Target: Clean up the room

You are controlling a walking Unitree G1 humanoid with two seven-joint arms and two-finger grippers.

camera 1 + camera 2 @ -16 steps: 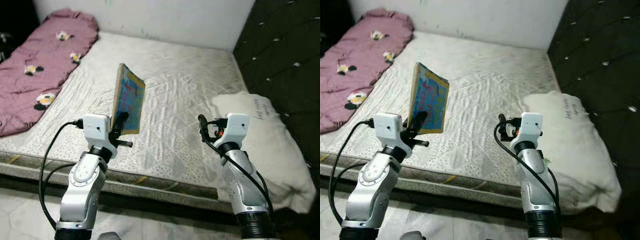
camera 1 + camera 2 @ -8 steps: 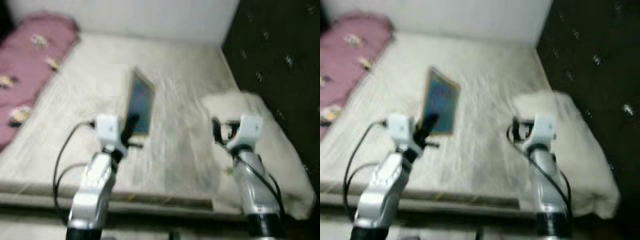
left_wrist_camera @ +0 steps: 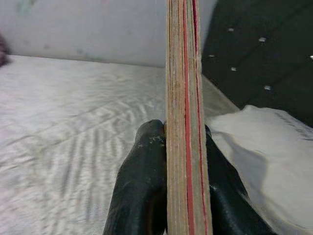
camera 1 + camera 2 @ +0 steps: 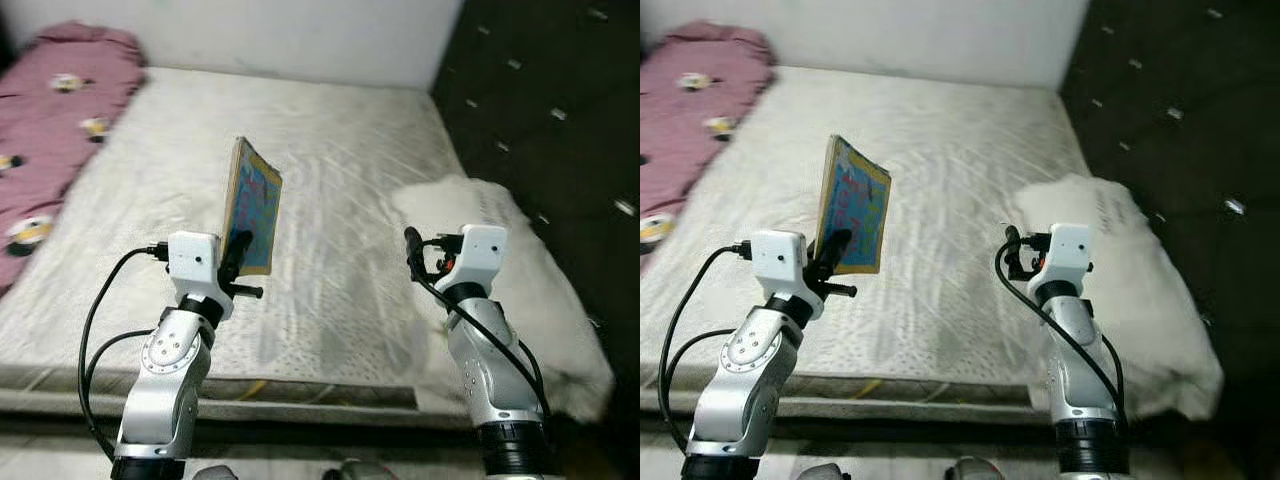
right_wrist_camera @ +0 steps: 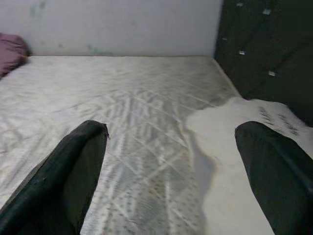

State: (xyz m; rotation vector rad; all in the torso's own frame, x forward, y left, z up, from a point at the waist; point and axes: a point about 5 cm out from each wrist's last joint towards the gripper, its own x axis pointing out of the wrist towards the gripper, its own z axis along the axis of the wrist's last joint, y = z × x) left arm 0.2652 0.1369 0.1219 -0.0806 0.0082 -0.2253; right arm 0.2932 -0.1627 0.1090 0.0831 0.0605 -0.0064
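A big bare mattress (image 4: 330, 190) takes up the scene, its quilted off-white top rumpled with creases, pushed against a pale wall at the far side and a dark tufted panel on the robot's right. On its far left lies a mauve blanket (image 4: 50, 120) dotted with small cartoon prints, bunched along that edge. On the right, near the front corner, a white pillow (image 4: 520, 280) sprawls against the dark panel, its end hanging past the mattress edge. A patterned band runs along the front side of the mattress.
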